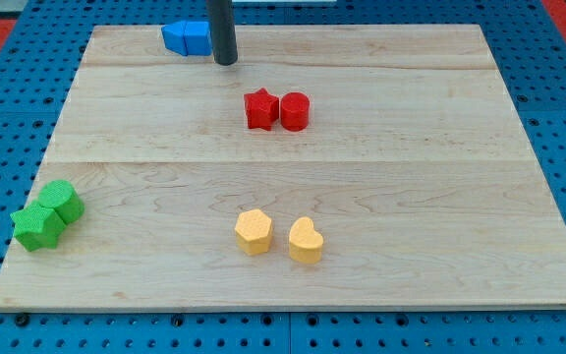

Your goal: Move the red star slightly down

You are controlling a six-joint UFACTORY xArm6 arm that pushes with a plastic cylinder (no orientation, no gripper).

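Observation:
The red star [259, 109] lies on the wooden board [411, 197] a little above the middle, touching a red cylinder [295, 111] on its right. My tip [226, 62] rests on the board near the view's top, up and to the left of the red star and apart from it. The tip stands just right of the blue blocks [187, 38].
Two blue blocks sit at the board's top edge. A green star [37, 227] and a green cylinder sit at the lower left. A yellow hexagon [254, 232] and a yellow heart [305, 241] lie at the lower middle.

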